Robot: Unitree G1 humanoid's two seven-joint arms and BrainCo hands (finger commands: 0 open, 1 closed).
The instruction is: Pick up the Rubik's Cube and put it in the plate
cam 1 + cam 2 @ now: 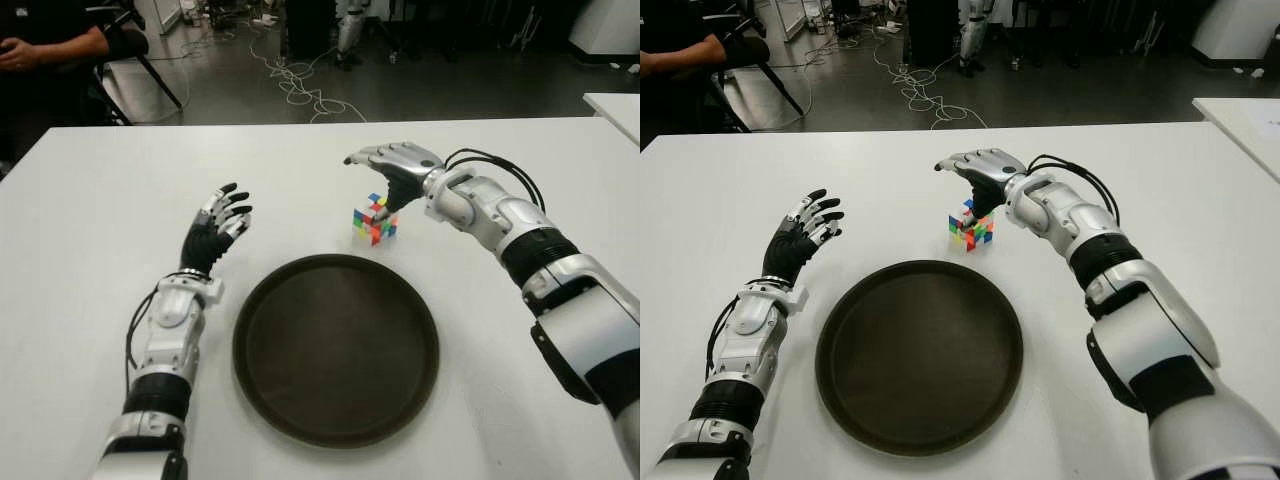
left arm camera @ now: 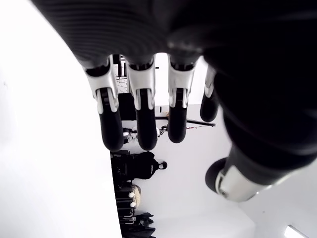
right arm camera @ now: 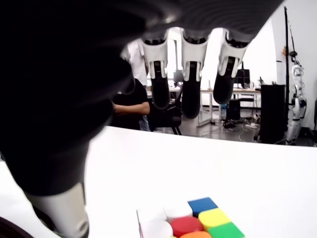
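Only right hand (image 3: 188, 94) hovers open over cube (image 3: 190, 223).

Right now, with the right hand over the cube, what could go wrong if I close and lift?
1. The right hand is open above the Rubik's Cube with only the thumb near its side; closing may push it away rather than grasp it.
2. The cube stands close to the plate rim; a nudge could tip it against the edge.
3. The left hand, open beside the plate, gives no backup.
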